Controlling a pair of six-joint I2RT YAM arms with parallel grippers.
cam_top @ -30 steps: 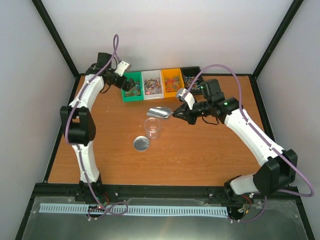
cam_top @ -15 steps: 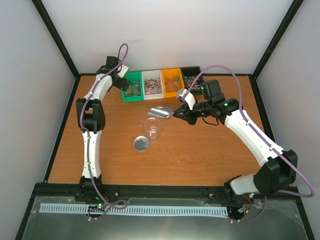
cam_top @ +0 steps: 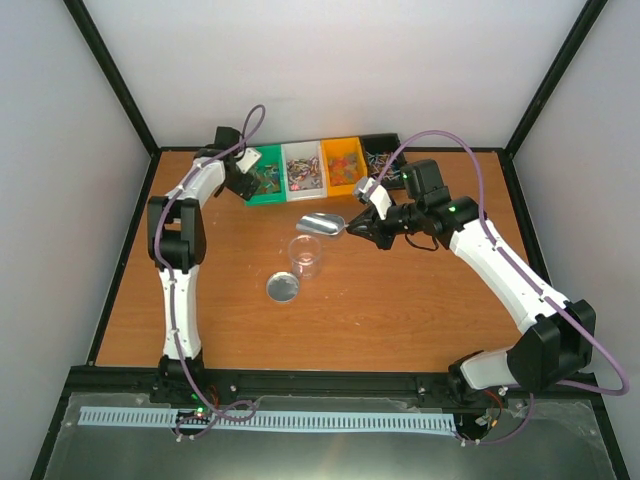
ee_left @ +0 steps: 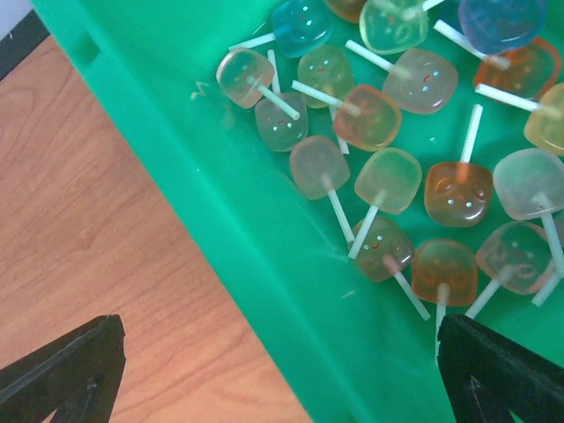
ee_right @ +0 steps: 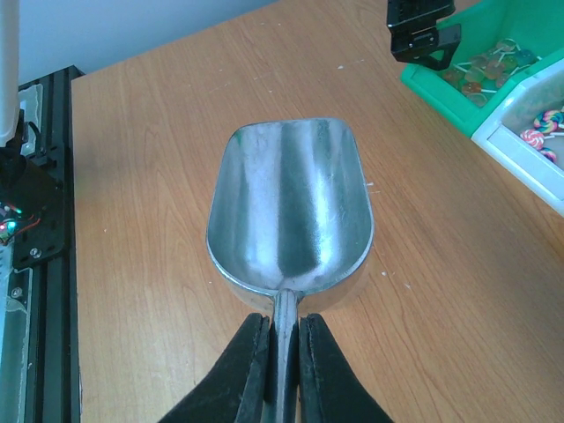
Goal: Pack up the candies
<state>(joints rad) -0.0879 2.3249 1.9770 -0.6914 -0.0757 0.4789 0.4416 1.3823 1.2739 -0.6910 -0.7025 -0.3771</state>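
The candies (ee_left: 388, 176) are small translucent lollipop cubes on white sticks, lying in a green bin (ee_left: 264, 264). My left gripper (ee_left: 282, 388) hangs open close above that bin's left wall, one finger over the wood and the other over the candies. In the top view this gripper (cam_top: 244, 178) is at the green bin's (cam_top: 262, 192) left end. My right gripper (ee_right: 282, 352) is shut on the handle of an empty metal scoop (ee_right: 291, 207), held above the table just beyond a clear jar (cam_top: 305, 256).
A white bin (cam_top: 304, 172), an orange bin (cam_top: 342, 166) and a black bin (cam_top: 380, 155), all holding sweets, line the back edge beside the green one. The jar's round silver lid (cam_top: 284, 287) lies on the wood in front of the jar.
My left arm has lowered its gripper over the green bin's left end. The right arm and the scoop have stayed still.
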